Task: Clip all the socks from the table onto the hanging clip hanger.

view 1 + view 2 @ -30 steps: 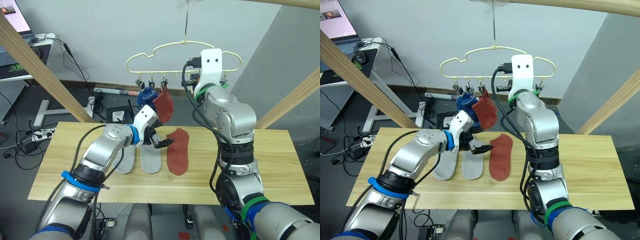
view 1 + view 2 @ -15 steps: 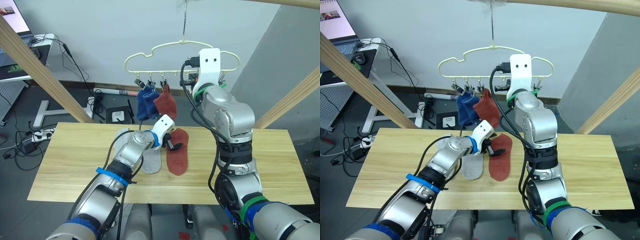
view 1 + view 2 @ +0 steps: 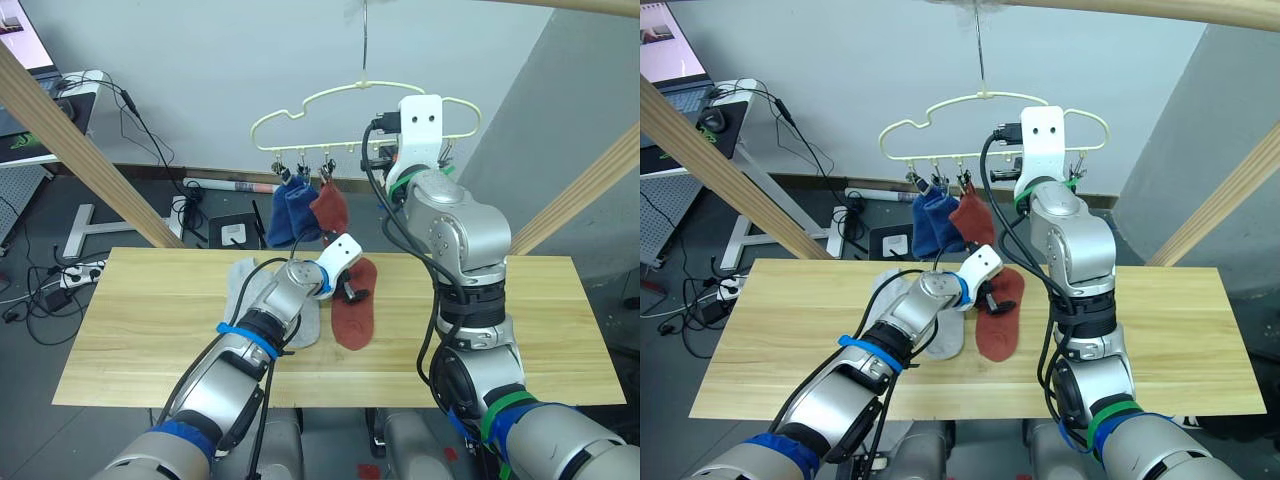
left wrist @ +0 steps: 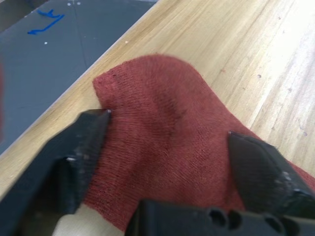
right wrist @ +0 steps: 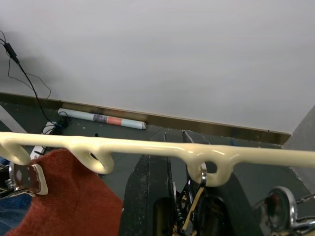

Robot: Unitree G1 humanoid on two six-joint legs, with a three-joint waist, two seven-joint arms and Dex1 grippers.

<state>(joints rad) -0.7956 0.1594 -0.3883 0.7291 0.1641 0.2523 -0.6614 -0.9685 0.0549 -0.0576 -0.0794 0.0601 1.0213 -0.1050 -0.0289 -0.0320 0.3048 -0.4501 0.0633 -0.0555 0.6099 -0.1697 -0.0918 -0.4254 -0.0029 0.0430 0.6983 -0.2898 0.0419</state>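
Left gripper (image 4: 167,147), jaws wide, straddling the opening end of one red sock (image 3: 352,303) flat on the table (image 3: 150,320). Grey socks (image 3: 243,277), two, at its 9 o'clock. Clip hanger (image 3: 330,100) carries two blue socks (image 3: 290,213) and one red (image 3: 330,207). Right gripper (image 5: 189,216): right wrist view shows it at a clip beneath the frame; grip cannot be told.

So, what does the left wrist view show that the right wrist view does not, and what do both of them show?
The left wrist view shows the rust red sock on the table lying flat on the table, with the left pincer open, one finger at each side of the sock's end.

The right wrist view shows the clip hanger, a metal clip hanging under its frame, the right pincer around that clip, and the hung rust red sock clipped up.

Both show rust red sock fabric, though not the same sock, and dark floor behind.
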